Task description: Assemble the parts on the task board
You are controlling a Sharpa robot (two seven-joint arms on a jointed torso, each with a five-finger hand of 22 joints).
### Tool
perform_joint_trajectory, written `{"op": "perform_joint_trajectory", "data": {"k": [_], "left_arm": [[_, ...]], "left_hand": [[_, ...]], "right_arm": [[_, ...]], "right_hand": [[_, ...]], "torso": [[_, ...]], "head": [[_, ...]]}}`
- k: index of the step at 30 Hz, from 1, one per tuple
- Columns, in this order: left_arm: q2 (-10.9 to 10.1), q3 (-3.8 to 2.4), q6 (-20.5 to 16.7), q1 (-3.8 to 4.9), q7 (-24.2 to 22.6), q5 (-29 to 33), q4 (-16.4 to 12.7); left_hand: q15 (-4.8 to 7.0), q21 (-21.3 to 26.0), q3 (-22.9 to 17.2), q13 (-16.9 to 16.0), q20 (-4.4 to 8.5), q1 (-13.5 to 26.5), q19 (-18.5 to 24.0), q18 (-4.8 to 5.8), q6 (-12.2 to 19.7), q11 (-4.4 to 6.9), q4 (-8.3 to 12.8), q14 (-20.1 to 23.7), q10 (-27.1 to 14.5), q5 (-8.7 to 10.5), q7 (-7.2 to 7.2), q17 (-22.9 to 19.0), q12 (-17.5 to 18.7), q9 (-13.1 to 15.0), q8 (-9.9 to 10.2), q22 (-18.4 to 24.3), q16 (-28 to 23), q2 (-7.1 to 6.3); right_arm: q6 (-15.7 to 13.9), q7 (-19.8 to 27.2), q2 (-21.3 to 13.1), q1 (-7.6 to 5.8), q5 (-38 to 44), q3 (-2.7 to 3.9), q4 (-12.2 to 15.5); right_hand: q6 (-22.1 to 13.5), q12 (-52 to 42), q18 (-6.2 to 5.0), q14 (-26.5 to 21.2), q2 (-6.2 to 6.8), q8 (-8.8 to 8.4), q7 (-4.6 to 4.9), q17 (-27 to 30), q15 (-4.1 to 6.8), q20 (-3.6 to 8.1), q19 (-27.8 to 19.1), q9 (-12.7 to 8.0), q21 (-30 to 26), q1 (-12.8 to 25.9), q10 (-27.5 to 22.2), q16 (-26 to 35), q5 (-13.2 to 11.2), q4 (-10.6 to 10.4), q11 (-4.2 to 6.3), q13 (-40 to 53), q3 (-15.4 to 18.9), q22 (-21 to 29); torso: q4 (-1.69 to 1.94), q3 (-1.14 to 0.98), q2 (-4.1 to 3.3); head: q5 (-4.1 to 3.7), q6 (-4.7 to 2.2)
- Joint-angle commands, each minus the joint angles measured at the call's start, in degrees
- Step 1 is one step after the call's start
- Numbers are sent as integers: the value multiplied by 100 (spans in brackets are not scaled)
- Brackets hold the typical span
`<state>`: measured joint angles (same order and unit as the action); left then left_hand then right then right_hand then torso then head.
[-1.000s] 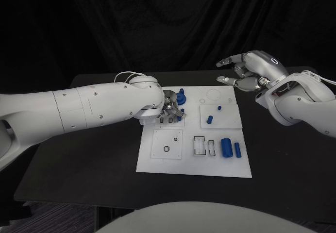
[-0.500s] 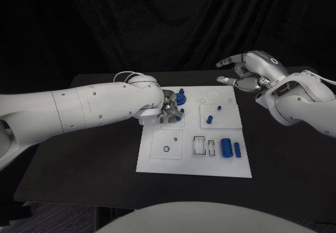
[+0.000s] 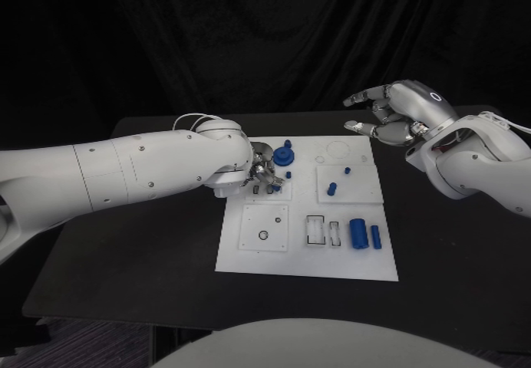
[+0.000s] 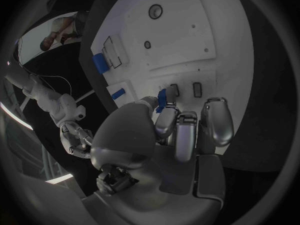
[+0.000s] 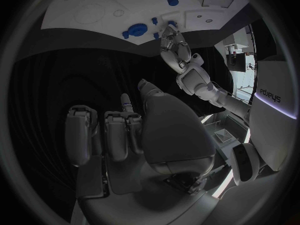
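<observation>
At far-left corner of task board (image 3: 307,264), your left robot hand (image 3: 262,175) pinches small blue part (image 4: 163,99) in fingertips, held low over small slots there, likely for insertion. Right robot hand (image 3: 390,115) hovers released beyond board's far-right edge, clear of work. Blue knob (image 3: 283,156) stands just beside left fingers: watch it. Blue cylinder (image 3: 357,233) lies near right, on tabletop's (image 3: 133,253) board.
</observation>
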<state>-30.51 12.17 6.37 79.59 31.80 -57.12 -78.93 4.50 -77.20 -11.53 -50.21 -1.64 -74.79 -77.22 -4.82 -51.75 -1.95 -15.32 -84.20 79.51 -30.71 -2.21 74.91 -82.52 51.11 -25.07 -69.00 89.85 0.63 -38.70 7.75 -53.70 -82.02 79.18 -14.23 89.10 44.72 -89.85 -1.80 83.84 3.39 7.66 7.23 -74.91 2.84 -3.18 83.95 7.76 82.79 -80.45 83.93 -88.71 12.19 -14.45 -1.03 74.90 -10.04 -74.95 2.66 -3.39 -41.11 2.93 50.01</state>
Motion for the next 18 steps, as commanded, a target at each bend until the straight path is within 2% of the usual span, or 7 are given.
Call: {"op": "perform_joint_trajectory", "data": {"k": [1,2,18], "left_arm": [[-18,-3,-51,-12,-16,1,-34],[-33,-3,-62,-12,-13,1,-44],[-195,-2,-210,-12,4,1,-152]], "left_hand": [[30,21,-71,-3979,0,-4,-39,-27,-41,399,22,-580,1049,-13,15,1509,-748,20,24,-5,15,-37],[29,27,-170,-3979,-1,38,-41,-27,-46,398,32,-580,1049,-6,13,1509,-748,49,33,-11,15,-76],[23,62,-393,-3979,-6,141,-22,-35,-37,389,48,-580,1049,2,2,1509,-748,99,75,11,15,-132]], "right_arm": [[18,-97,-6,-8,9,5,4],[21,-97,-4,-8,9,5,2],[54,-117,-1,-7,9,5,-5]], "right_hand": [[41,-15,-11,568,-44,4,-6,-1321,-39,-53,255,-5,-23,-11,607,21,30,22,-41,1510,-3,-1250],[41,-15,-11,568,-44,4,-6,-1321,-39,-53,255,-5,-23,-11,607,21,30,22,-41,1510,-3,-1250],[41,-15,-15,561,-48,0,-6,-1294,-40,-56,248,-10,-37,-16,607,43,32,28,-42,1510,-5,-1245]], "torso": [[3,0,0],[3,0,0],[0,-2,0]], "head": [[9,-1],[11,-1],[39,-1]]}}
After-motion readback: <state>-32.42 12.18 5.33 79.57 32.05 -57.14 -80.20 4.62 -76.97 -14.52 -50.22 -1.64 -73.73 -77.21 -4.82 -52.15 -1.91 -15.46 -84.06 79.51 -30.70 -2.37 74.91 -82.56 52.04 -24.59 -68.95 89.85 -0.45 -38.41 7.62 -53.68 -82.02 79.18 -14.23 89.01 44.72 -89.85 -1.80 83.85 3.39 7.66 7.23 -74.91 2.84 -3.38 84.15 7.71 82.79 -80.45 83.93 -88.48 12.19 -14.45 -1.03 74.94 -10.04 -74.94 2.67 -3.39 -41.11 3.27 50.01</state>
